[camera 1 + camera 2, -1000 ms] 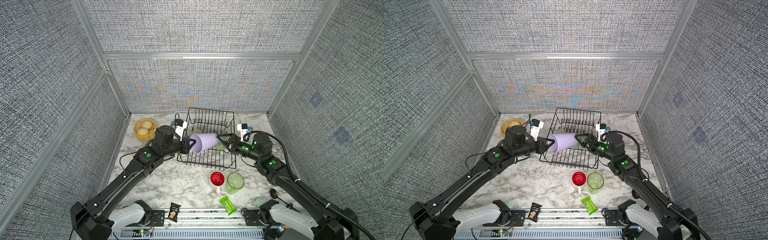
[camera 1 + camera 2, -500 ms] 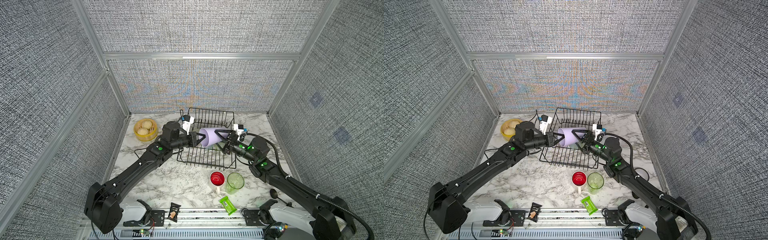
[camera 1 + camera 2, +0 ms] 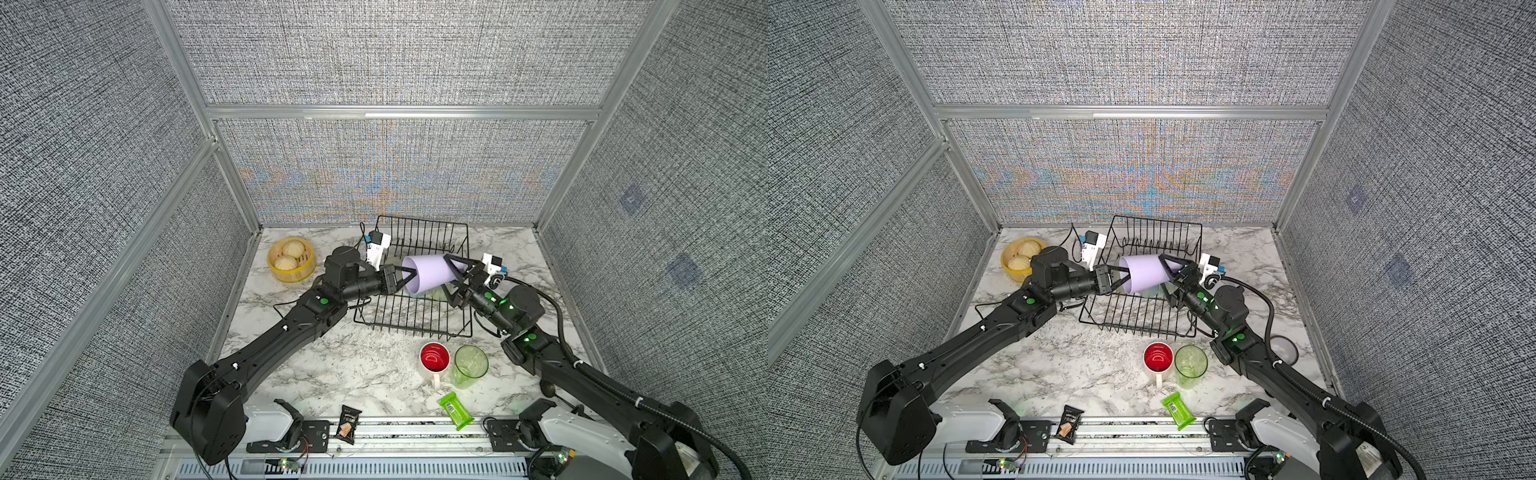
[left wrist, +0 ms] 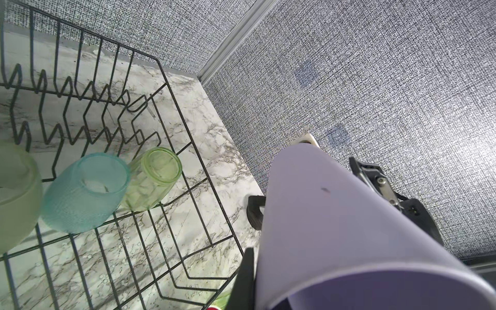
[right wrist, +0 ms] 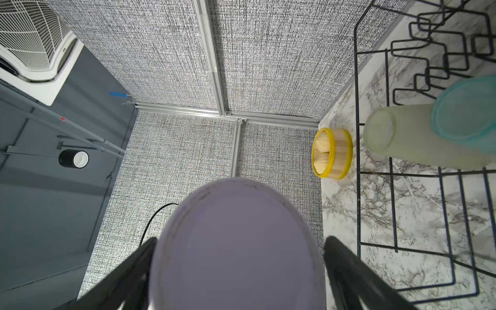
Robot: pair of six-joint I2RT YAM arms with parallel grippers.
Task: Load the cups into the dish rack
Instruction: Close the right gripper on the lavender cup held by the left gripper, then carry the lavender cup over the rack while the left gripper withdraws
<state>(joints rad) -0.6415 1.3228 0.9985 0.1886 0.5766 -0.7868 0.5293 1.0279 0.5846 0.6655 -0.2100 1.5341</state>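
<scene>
Currently the lavender cup lies on its side in the air over the rack, mouth toward the left arm, base toward the right arm.

Left gripper: pressed together on the cup's rim, one finger inside the mouth and one outside. The left wrist view shows the outer finger against the cup wall.

Right gripper: spread, jaws straddling the base end. In the right wrist view the base fills the space between the two fingers. A thin gap shows on one side; contact on the other side I cannot tell.

Inside the rack, below the held cup, three cups stand close together in a row: frosted cup, teal cup, green tumbler. The lavender cup hides most of them in both top views.

Outside the rack, on the table just in front of it:
- mug, upright, red inside, handle toward the near edge
- second green tumbler, upright, just beside the mug on its right

Steamer with buns sits left of the rack, near the back corner, apart from it.

Near the front edge lie a green packet and a dark packet, well apart from each other.
</scene>
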